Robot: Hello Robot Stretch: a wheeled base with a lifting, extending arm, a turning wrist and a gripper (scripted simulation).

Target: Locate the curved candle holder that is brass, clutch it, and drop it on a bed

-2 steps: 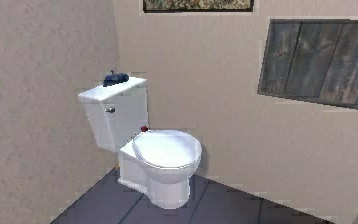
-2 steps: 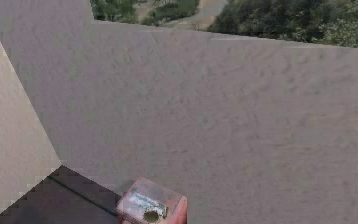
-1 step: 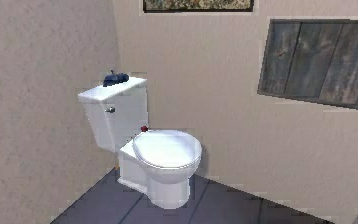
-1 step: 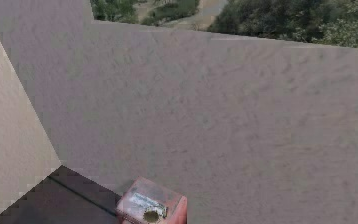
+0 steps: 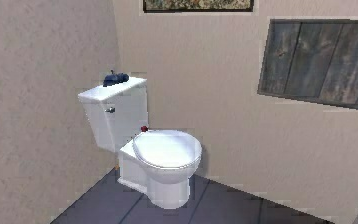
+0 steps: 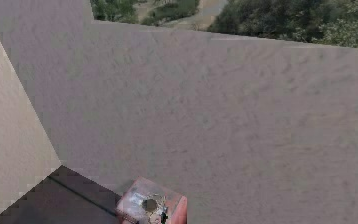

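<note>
A white ceramic toilet stands in the corner, a small dark-blue thing on its tank. The fingers' state cannot be told.

Fwd view: a toilet stands on the floor in the corner btwn the side wall at left and the back wall. Its tank is behind the bowl, w/ a small object on top. A picture hangs top centre, a panel lower right of it. Arm side view: a small thing sits at btm edge, near the middle.
</note>
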